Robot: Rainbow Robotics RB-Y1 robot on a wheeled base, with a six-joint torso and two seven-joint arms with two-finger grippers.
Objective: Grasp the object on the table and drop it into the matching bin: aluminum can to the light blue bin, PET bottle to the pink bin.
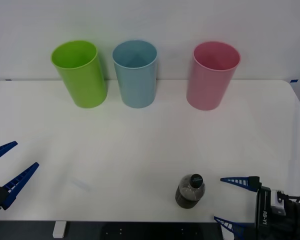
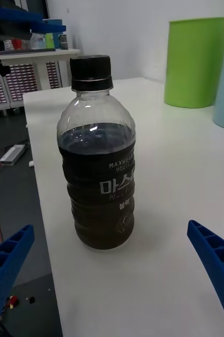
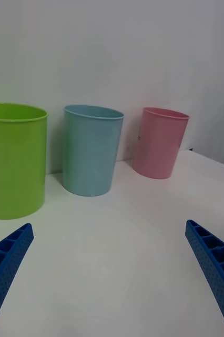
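Observation:
The PET bottle (image 1: 190, 191), small and clear with a black cap and dark contents, stands upright near the front edge of the white table (image 1: 140, 145). My right gripper (image 1: 219, 199) is open just to its right, level with it and not touching. In the right wrist view the bottle (image 2: 97, 158) stands between and beyond the blue fingers (image 2: 214, 258). The pink bin (image 1: 211, 77) stands at the back right and the light blue bin (image 1: 136, 75) at the back centre. Over the table's front left, my left gripper (image 1: 27, 153) waits open and holds nothing.
A lime green bin (image 1: 81, 75) stands at the back left beside the light blue one. The left wrist view looks at the green bin (image 3: 12, 158), the light blue bin (image 3: 91, 150) and the pink bin (image 3: 159, 142) in a row before a white wall.

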